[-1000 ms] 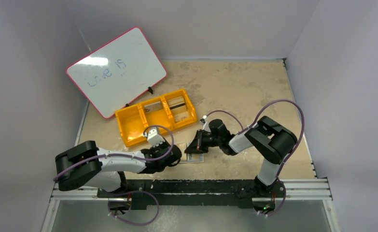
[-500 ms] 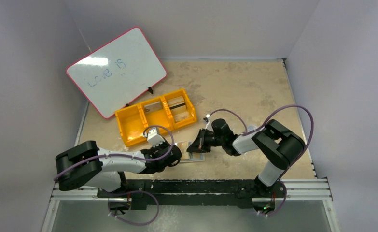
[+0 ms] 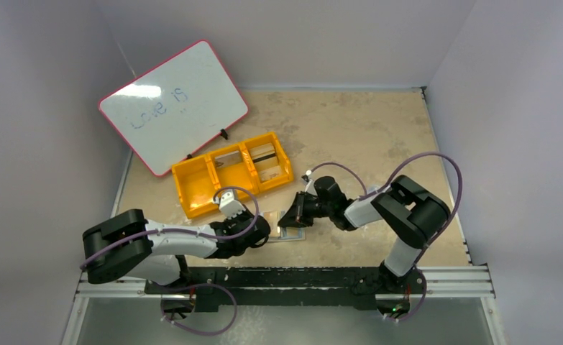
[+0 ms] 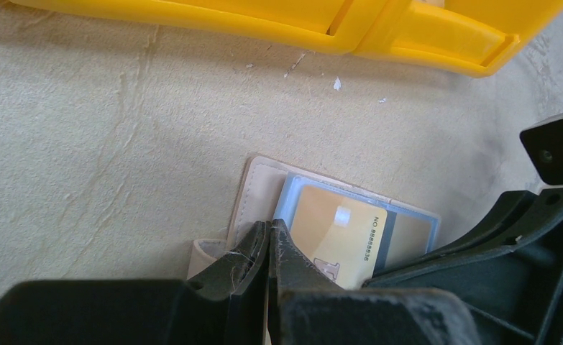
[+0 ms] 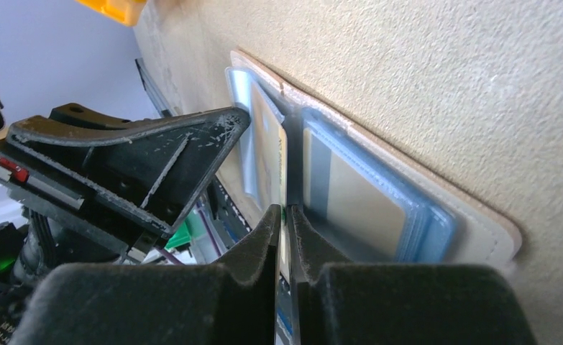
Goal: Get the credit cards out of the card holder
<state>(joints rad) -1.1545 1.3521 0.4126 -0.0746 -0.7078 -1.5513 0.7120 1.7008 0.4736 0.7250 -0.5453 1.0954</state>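
Note:
The card holder [image 3: 297, 235] lies open on the table near the front edge. In the left wrist view its tan border [image 4: 257, 190] frames a light-blue panel with a tan credit card [image 4: 336, 230] over it. My left gripper [image 4: 269, 226] is shut, tips pinching the holder's tan edge. My right gripper [image 5: 284, 212] is shut on that card's edge [image 5: 281, 162], which stands tilted up from one panel. A second tan card [image 5: 357, 198] sits in the other blue panel [image 5: 436, 223]. In the top view the left gripper [image 3: 264, 233] and right gripper [image 3: 287, 221] meet over the holder.
A yellow three-compartment bin [image 3: 231, 176] stands just behind the holder; its wall shows in the left wrist view [image 4: 408, 36]. A pink-rimmed whiteboard [image 3: 174, 104] leans at the back left. The table's front rail [image 3: 285, 277] is close by.
My right arm's elbow has swung right and the right gripper has drawn slightly right with the card. The left arm has stayed put.

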